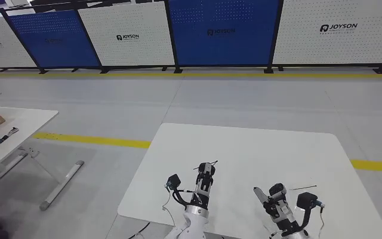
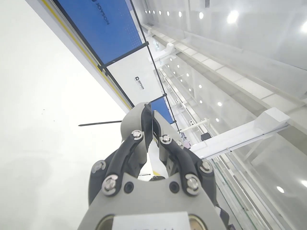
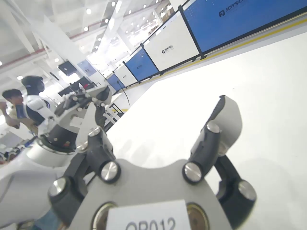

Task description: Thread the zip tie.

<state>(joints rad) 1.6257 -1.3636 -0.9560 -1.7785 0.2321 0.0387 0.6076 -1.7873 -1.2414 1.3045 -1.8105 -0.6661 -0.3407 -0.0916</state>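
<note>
A white table (image 1: 250,143) stands on a pale grey floor (image 1: 239,98). A yellow floor line (image 1: 89,140) runs crosswise, hidden under the table and showing past its left and right edges. Off the table's left edge, well apart, stands a second white table (image 1: 27,119) on slanted metal legs (image 1: 59,185). Well beyond the far edge a row of perforated partition panels closes off the floor, blue (image 1: 224,30) and white (image 1: 128,36) by turns in black frames, with another yellow line (image 1: 179,74) along their feet. Round ceiling lights (image 2: 232,16) glow overhead
</note>
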